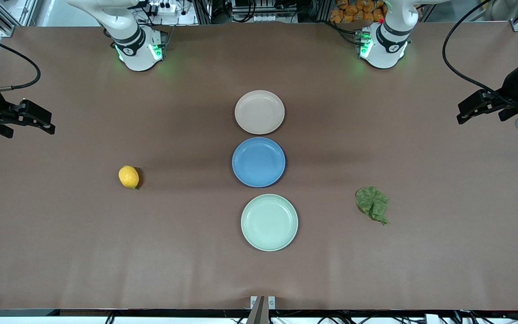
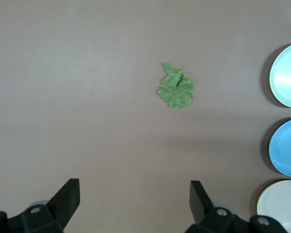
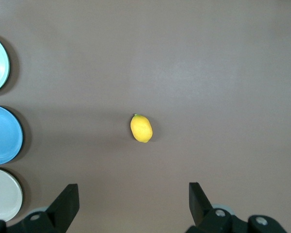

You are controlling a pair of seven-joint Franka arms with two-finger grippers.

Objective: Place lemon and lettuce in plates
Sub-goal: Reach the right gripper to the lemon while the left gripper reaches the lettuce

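The yellow lemon (image 1: 128, 177) lies on the brown table toward the right arm's end; it shows in the right wrist view (image 3: 141, 128). The green lettuce (image 1: 372, 204) lies toward the left arm's end and shows in the left wrist view (image 2: 175, 89). The beige-pink plate (image 1: 259, 112) and the mint green plate (image 1: 269, 222) lie mid-table, both empty. My right gripper (image 1: 41, 119) hangs open and empty over the table's edge at the right arm's end. My left gripper (image 1: 470, 110) hangs open and empty over the left arm's end. Both grippers are well apart from every object.
A round blue plate (image 1: 258, 162) lies between the two task plates, empty. The three plates form a line down the table's middle. The arm bases (image 1: 138, 47) (image 1: 382, 42) stand at the table's edge farthest from the front camera.
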